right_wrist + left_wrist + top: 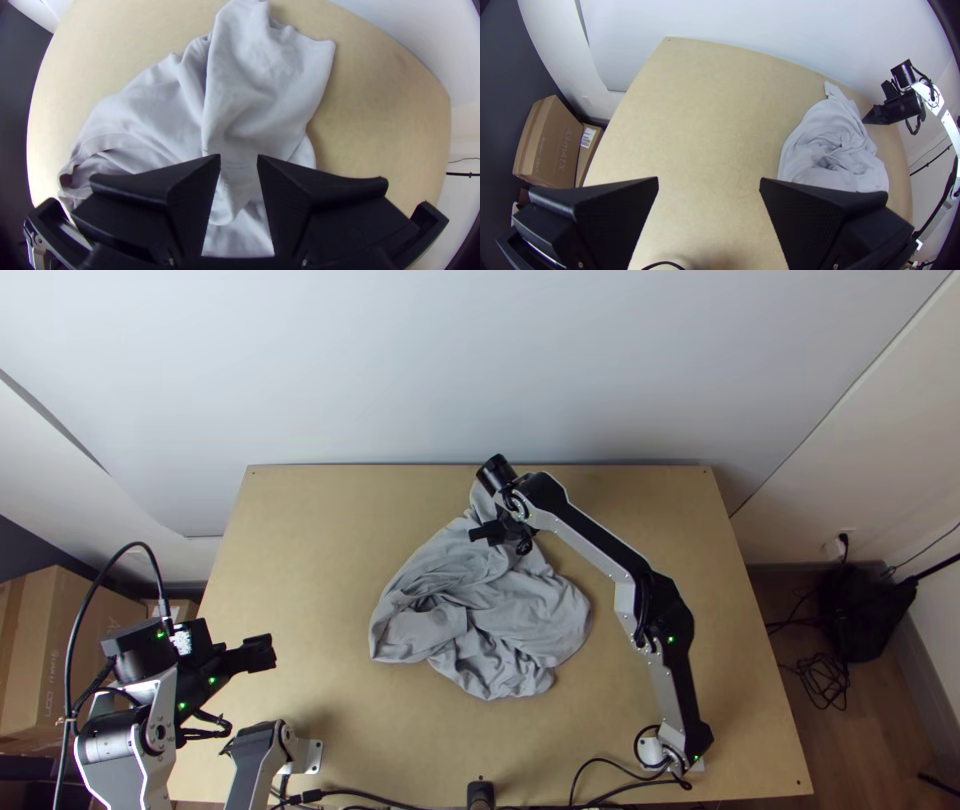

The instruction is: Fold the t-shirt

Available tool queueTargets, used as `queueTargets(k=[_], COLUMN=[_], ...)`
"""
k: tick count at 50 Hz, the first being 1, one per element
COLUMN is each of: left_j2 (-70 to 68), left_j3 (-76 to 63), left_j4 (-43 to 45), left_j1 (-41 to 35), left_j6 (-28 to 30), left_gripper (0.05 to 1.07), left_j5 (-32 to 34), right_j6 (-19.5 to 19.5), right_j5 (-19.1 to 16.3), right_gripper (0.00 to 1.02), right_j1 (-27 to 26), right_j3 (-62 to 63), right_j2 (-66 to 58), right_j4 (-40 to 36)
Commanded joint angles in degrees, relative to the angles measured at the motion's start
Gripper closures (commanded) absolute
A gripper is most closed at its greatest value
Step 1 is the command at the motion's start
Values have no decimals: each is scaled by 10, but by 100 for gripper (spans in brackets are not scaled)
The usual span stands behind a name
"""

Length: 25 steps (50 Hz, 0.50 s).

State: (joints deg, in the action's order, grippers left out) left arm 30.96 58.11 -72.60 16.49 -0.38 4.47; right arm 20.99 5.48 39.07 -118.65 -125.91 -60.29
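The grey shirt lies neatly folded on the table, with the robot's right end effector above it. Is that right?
Not quite: the top view shows the grey shirt bunched and wrinkled on the table, with the right end effector above it.

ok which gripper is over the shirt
The right gripper, open above the bunched grey t-shirt; the left gripper is well clear of it, near the left edge of the table.

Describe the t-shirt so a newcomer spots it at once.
Find the light wooden table; near its middle lies the t-shirt, a bunched heap of pale grey cloth, one narrow part trailing toward the far edge. The open right end effector hangs over that part. Unlike the rigid right arm, the t-shirt is soft and creased.
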Motion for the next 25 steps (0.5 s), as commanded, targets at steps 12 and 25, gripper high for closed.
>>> queueTargets(k=[12, 25], left_j2=[-7, -8], left_j3=[6, 3], left_j4=[-5, -4], left_j1=[4, 5], left_j6=[-1, -1], left_gripper=[10, 10], left_j5=[2, 2], right_j6=[14, 12], right_j5=[-2, -2], right_gripper=[59, 60], right_j1=[12, 0], right_j3=[-5, -22], right_j2=[22, -30], right_j4=[-6, -1])
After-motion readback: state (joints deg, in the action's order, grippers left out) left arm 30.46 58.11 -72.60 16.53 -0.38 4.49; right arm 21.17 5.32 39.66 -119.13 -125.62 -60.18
